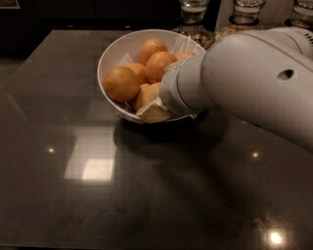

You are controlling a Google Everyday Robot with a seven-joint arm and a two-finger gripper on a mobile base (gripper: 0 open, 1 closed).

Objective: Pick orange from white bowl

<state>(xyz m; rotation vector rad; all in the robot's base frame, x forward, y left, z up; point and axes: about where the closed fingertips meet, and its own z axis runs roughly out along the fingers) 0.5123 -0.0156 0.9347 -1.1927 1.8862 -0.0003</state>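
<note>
Dark, glossy table (68, 205); a pale square of light (93, 166) reflected on it near the front left.

White bowl (113, 49) sits towards the far middle of the table, piled with oranges, with a bit of crumpled white paper (126, 59) showing against the inner wall.

The orange (121, 84), one of the biggest, lies at the bowl's left side against the wall. It rests on top of the heap and nothing grips it. Other oranges (160, 66) are stacked behind it and to its right; a paler one (148, 93) lies lower, at the near rim.

Arm (249, 78): a thick white shell comes in from the right edge, sloping down and leftward, its rounded wrist end over the bowl's near right part and hiding that rim.

Pincer (154, 110): a cream-coloured tip pokes out below the wrist, low at the near rim and touching or just beside the paler orange. Most of it is hidden by the wrist, so I cannot tell whether it is apart or together.

Glass jars (191, 14) stand in a row along the far edge; any lettering on them is too small to make out.
</note>
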